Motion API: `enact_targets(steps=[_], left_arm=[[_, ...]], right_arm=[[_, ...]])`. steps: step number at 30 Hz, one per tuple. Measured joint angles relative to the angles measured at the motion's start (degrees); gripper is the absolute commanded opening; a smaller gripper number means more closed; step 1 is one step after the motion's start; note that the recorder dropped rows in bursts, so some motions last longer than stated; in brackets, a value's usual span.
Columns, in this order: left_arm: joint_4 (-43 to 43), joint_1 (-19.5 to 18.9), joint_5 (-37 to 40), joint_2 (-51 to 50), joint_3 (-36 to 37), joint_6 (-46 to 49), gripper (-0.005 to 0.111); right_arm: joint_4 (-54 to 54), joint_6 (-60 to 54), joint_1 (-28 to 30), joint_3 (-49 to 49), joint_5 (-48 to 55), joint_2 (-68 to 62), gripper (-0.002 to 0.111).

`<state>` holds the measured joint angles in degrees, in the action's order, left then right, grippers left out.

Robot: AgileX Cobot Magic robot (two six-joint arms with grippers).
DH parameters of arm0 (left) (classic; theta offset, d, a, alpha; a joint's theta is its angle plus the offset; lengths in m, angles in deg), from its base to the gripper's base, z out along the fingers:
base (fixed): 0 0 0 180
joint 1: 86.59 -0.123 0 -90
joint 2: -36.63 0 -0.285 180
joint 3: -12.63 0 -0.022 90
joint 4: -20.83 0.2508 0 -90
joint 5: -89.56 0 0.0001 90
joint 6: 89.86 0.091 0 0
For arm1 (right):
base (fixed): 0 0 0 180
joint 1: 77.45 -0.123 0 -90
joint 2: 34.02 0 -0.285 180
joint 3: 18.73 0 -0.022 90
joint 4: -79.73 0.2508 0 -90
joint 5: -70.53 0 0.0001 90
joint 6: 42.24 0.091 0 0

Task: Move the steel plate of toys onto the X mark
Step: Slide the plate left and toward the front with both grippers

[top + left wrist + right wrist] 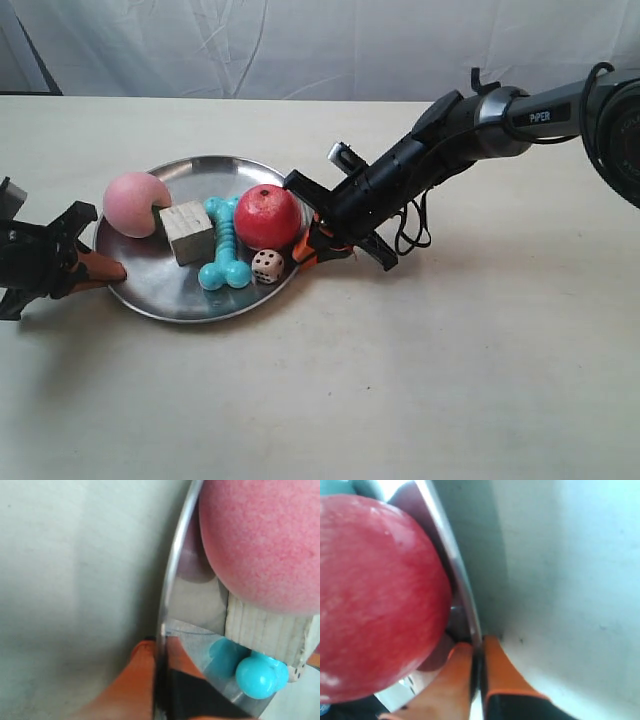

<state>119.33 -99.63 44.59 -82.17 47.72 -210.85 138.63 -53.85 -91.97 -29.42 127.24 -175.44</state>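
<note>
The steel plate (160,285) rests on the table holding the pink ball (136,204), wooden cube (188,231), turquoise bone (223,256), red apple-like ball (267,217) and white die (267,266). My left gripper (108,271) is shut on the plate's rim (167,600), one orange finger (135,680) outside, the other inside. My right gripper (310,243) is shut on the opposite rim (455,565), its orange fingers (502,672) pinching the edge beside the red ball (375,595). The X mark is not visible.
A pale tabletop (450,380) spreads in front and to the right of the plate. A white cloth backdrop (300,45) hangs behind the table's far edge. The right arm's cables (415,225) dangle near the plate.
</note>
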Motion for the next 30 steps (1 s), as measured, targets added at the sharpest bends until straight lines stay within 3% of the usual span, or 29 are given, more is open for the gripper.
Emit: enact_targets(steps=[8,18,27,30], left_arm=[[0.29,0.0,1.32,0.0,0.23,1.32,0.002],[1.23,-0.08,2.98,0.35,0.35,2.6,0.035],[0.91,-0.08,2.59,0.64,0.35,2.81,0.036],[0.91,-0.08,2.48,0.64,0.35,2.81,0.036]], right_arm=[[1.03,-0.98,-0.5,0.0,-1.29,-0.99,-0.001],[1.42,-1.49,-0.59,-0.12,-3.02,-0.99,-0.001],[1.73,-2.09,-0.59,-0.12,-3.02,-0.99,-0.001],[1.73,-2.4,-0.59,-0.12,-3.02,-0.99,0.011]])
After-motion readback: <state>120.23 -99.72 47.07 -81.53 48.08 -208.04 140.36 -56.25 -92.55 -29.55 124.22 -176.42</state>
